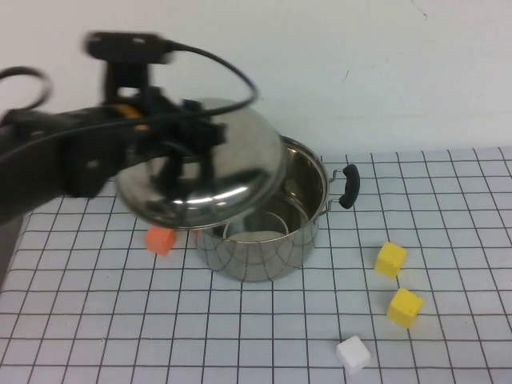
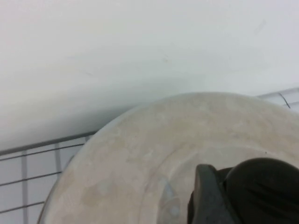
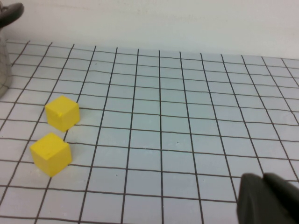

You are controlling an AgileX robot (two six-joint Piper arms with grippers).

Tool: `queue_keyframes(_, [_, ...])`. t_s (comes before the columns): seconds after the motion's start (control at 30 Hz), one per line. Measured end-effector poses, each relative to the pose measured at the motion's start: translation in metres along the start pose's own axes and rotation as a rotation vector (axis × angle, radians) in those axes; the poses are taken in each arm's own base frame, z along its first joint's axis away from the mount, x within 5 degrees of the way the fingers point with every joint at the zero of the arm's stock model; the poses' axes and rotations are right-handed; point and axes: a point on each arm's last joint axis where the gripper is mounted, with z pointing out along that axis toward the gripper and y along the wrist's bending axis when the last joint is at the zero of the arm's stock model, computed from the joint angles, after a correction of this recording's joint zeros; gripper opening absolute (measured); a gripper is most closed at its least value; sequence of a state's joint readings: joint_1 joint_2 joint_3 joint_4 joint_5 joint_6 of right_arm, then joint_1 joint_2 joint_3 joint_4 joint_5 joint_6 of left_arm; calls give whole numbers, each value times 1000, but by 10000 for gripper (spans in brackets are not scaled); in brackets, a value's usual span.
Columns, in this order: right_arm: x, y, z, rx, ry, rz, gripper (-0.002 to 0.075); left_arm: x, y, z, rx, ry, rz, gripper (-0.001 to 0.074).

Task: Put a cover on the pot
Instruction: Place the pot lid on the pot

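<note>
The steel pot (image 1: 268, 240) stands open on the gridded mat, one black side handle (image 1: 348, 186) to its right. My left gripper (image 1: 178, 150) is shut on the black knob (image 2: 264, 189) of the domed steel lid (image 1: 236, 164). It holds the lid tilted above the pot's left rim, so the lid covers part of the opening. The lid (image 2: 154, 144) fills most of the lower part of the left wrist view. My right gripper (image 3: 268, 198) is out of the high view; it hovers shut and empty over the mat, well right of the pot's edge (image 3: 3, 65).
An orange cube (image 1: 160, 239) lies left of the pot, under the lid's edge. Two yellow cubes (image 1: 390, 259) (image 1: 405, 307) and a white cube (image 1: 353, 354) lie to the front right. The yellow cubes (image 3: 61, 112) (image 3: 50, 153) also show in the right wrist view.
</note>
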State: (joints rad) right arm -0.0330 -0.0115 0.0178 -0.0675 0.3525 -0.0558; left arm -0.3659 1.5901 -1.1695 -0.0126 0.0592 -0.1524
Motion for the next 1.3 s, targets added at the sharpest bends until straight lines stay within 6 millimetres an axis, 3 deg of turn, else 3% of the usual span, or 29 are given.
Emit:
queue_keyframes(0.27, [0,0,0,0,0,0,9,9,-20,70,31,75,44,326])
queue_keyframes(0.57, [0,0,0,0,0,0,9,28,-20,116,31,95,45,326])
queue_keyframes(1.0, [0,0,0,0,0,0,9,32,-22,126,40,66,6,326])
queue_keyframes(1.3, [0,0,0,0,0,0,9,39,-45,124,76,109,94,326])
